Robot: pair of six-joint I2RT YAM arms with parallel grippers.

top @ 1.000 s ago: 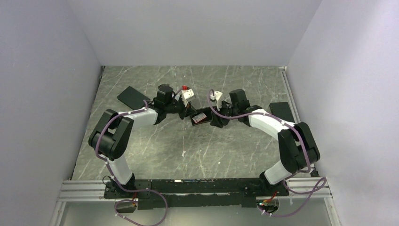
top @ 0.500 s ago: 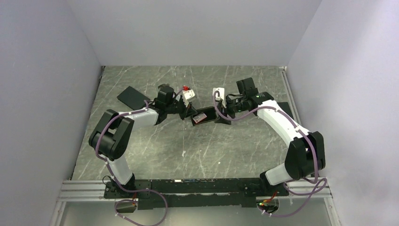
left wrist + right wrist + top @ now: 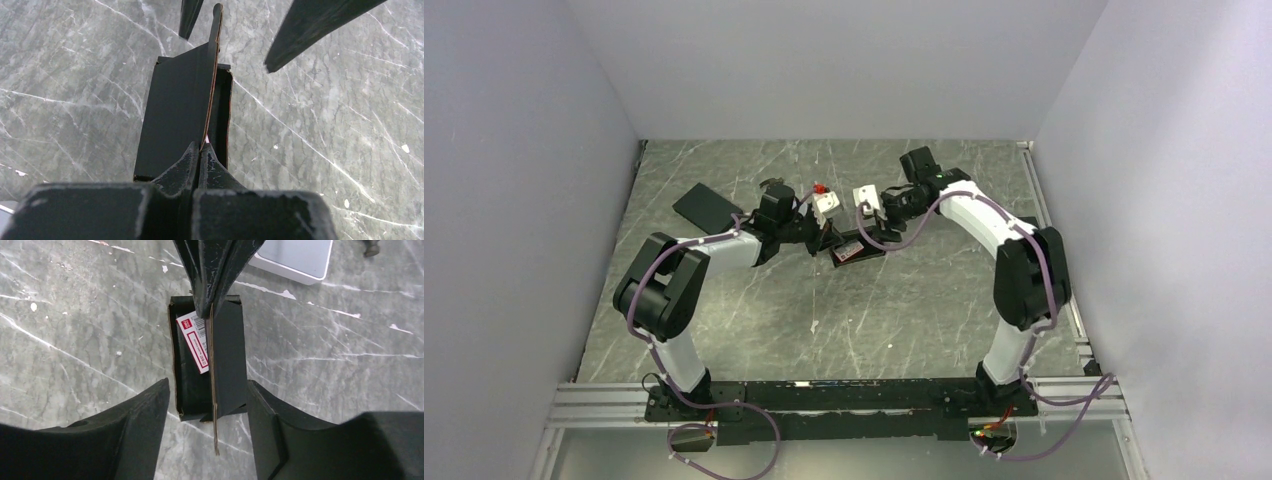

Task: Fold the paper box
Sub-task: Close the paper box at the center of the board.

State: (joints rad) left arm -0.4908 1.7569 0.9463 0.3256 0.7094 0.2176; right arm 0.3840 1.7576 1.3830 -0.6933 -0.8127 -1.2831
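The paper box (image 3: 856, 249) lies mid-table, a matte black shallow tray with its lid panel standing upright on edge. A red and white label (image 3: 195, 340) lies inside it. My left gripper (image 3: 201, 148) is shut on the near end of the upright lid (image 3: 212, 75); it also shows in the right wrist view (image 3: 212, 275). My right gripper (image 3: 207, 390) is open and empty, above the box's other end, its fingers (image 3: 145, 425) either side of the lid's edge without touching it. In the top view it sits just behind the box (image 3: 876, 226).
A plain black slab (image 3: 707, 207) lies at the back left. A silver-grey case (image 3: 295, 257) lies on the marble table (image 3: 754, 320) beyond the box in the right wrist view. Walls close in the left, back and right sides.
My right arm has swung back and leftward, carrying its gripper from the box's right side to just behind and above it. My left gripper has stayed shut on the lid.
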